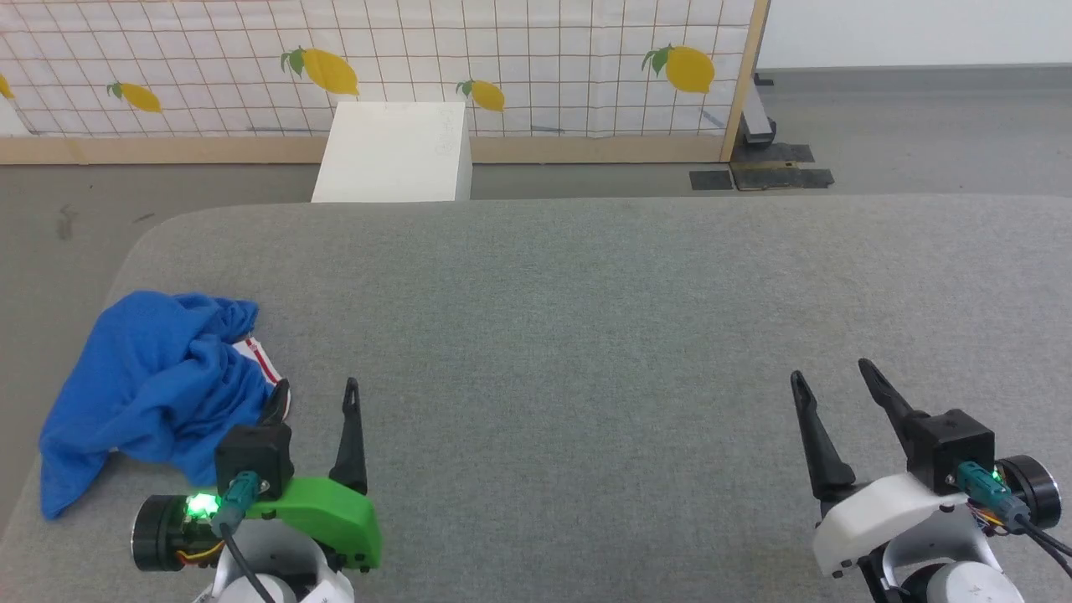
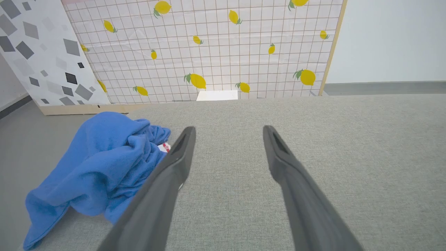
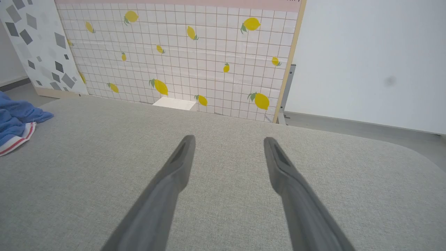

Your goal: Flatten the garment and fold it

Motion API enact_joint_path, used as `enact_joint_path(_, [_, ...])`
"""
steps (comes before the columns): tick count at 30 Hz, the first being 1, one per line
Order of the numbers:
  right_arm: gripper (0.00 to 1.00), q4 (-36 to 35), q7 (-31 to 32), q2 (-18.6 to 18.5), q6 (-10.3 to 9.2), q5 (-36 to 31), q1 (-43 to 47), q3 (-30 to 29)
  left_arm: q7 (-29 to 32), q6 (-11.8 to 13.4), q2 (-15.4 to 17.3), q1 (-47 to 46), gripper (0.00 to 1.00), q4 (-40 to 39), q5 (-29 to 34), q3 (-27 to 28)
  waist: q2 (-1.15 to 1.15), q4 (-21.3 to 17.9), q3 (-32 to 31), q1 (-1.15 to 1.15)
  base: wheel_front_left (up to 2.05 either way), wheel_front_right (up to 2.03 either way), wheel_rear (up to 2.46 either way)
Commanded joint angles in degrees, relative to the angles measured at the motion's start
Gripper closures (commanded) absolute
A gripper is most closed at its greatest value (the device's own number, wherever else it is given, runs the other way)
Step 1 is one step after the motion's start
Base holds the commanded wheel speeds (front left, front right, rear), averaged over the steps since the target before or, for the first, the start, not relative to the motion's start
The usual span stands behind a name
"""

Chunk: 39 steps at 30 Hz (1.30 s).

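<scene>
the crumpled royal-blue knit garment, a white red-striped sleeve edge showing, lies bunched just left of the left tool, its long axis running from ahead of that tool's left fingertip back past its wrist; whether finger touches cloth i cannot tell. the left tool and the right tool both stand spread, holding nothing; the right one is well apart across the grey woven-fabric surface, so the left arm is nearer, with nothing in its way; a white box sits far ahead.

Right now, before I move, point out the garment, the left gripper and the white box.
garment [image 1: 155, 377], head view, middle of the crumpled blue heap.
left gripper [image 1: 316, 383], head view, midway between its fingers' tips.
white box [image 1: 394, 142], head view, middle of its top face.
</scene>
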Motion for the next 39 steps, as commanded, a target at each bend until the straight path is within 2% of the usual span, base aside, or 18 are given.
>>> enact_joint_path(1, [0.0, 0.18, -0.42, 0.01, 0.0, 0.18, -0.03, -0.03, -0.56, 0.41, -0.01, -0.21, 0.0, 0.4, -0.33, -0.31, 0.02, 0.01, -0.04, 0.0, 0.0, 0.0, 0.0])
enact_joint_path(28, [0.0, 1.8, -3.17, 0.06, -0.02, 1.43, -0.28, -1.11, -3.81, 2.38, 0.19, -1.69, 0.0, 3.41, -3.04, -2.97, 0.09, 0.07, -0.49, 0.0, 0.0, 0.0, 0.0])
enact_joint_path(39, [0.0, 2.61, -4.37, 0.08, -0.03, 1.94, -0.35, -1.5, -5.12, 2.41, 0.54, -1.76, 0.0, 3.93, -4.25, -3.26, 0.12, 0.18, -0.64, 0.0, 0.0, 0.0, 0.0])
